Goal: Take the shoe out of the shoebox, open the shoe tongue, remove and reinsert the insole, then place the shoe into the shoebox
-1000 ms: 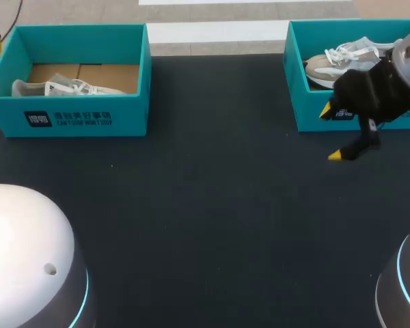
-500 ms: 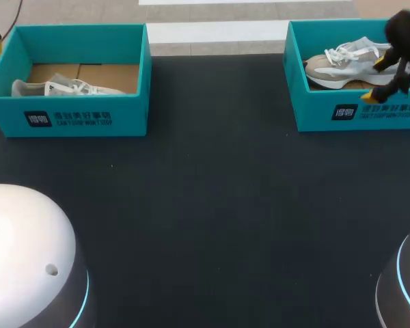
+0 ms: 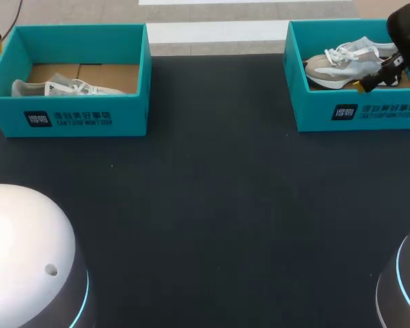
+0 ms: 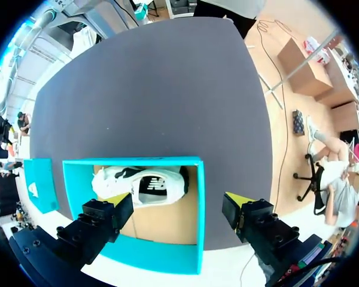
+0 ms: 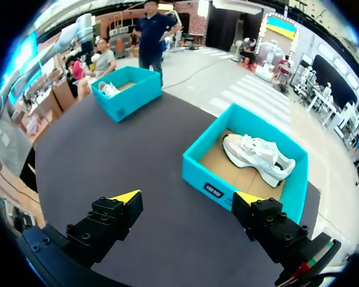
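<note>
The right gripper (image 5: 188, 197) is spread wide and holds nothing. It hangs over the dark table (image 3: 205, 205). From its wrist view the right box (image 5: 245, 158) lies ahead of the fingers, apart from them. In the head view its yellow tips overlap that box's near right part.

Nearest, at the near left corner, sits a rounded white casing (image 3: 27, 260) with a blue-lit band. Both boxes stand at the table's far edge, well apart.

At far right, the right box is teal with a cardboard floor. The shoe (image 3: 338, 65) rests in it upright on its sole. It is beige and white with white laces, toe to the left and heel to the right.

At far left, the left box (image 3: 72, 78) is the same teal. The other shoe (image 4: 143, 185), white, lies in it along the near wall, seemingly on its side.

Farthest, the left gripper (image 4: 178, 200) hangs by the left box's far left corner, fingers wide apart and empty. In its wrist view one fingertip overlaps the other shoe's end, and the second sits beyond the box's left wall.
</note>
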Controlling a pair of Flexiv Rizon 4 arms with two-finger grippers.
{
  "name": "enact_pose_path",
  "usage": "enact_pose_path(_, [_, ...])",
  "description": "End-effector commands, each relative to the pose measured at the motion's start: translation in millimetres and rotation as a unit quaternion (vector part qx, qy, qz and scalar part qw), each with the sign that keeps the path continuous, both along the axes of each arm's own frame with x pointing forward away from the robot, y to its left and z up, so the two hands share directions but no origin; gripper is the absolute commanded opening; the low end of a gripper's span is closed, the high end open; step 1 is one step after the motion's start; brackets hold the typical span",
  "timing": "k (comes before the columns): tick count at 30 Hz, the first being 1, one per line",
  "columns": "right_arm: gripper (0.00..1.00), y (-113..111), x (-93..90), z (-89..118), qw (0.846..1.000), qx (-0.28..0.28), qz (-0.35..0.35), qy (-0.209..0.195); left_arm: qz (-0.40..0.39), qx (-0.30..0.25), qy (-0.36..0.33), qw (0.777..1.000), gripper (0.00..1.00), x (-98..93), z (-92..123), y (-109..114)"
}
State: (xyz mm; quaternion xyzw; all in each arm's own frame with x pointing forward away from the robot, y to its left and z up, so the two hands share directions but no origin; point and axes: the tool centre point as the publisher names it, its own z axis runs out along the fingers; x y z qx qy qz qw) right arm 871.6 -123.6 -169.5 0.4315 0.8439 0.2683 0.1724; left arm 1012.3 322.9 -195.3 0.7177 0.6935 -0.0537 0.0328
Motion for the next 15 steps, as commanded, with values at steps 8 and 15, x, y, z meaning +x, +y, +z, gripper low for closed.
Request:
enact_pose_path(8, [1.00,-63,111.8,-2,0.973,-0.027,-0.225,0.046,0.000,0.000,0.001,1.000,1.00,0.6,0,0])
enact_pose_path(15, [1.00,-101,151.9,-5,0.962,-0.003,-0.248,0.118,0.000,0.000,0.001,1.000,1.00,0.6,0,0])
